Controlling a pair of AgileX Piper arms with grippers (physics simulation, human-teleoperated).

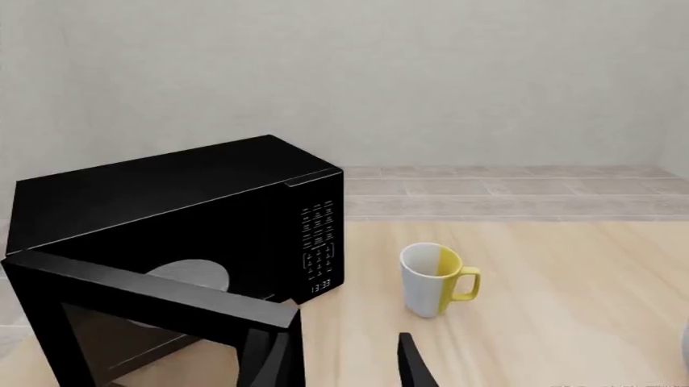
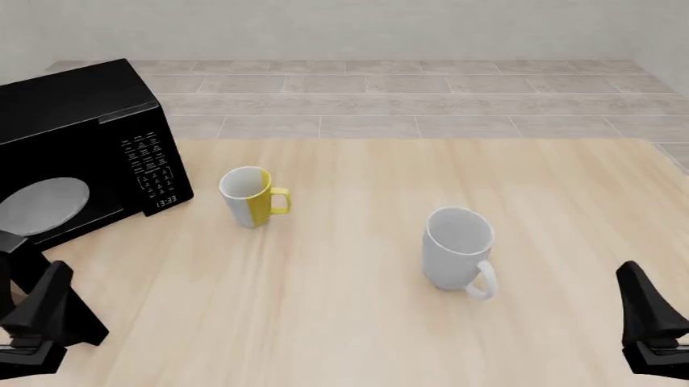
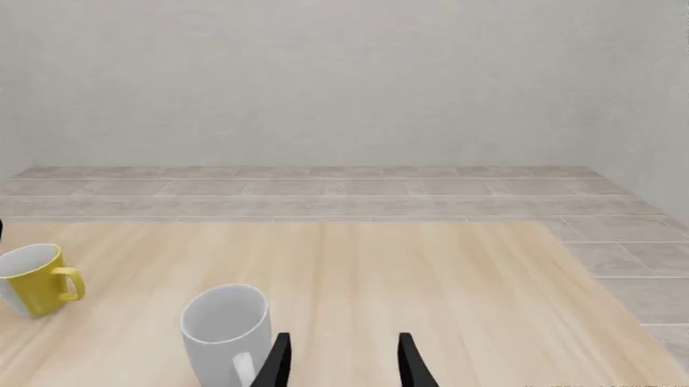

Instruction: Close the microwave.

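Observation:
The microwave (image 2: 81, 133) is a glossy black box at the table's far left, with a white-marked keypad (image 2: 151, 165) and a grey turntable (image 2: 43, 203) showing inside. Its door (image 1: 151, 294) stands open, swung out toward the arms. My left gripper (image 1: 342, 367) is open with nothing in it, low by the door's free edge, and one finger (image 1: 274, 363) is close beside that edge. It shows at the near left (image 2: 48, 314) in the front view. At the near right, far from the microwave, my right gripper (image 3: 342, 367) (image 2: 646, 318) is open with nothing between its fingers.
A white-and-yellow mug (image 2: 253, 196) stands just right of the microwave's keypad side. A larger white mug (image 2: 460, 246) stands mid-table, to the left of the right gripper (image 3: 223, 326). A tiled floor and a wall lie beyond the table's far edge.

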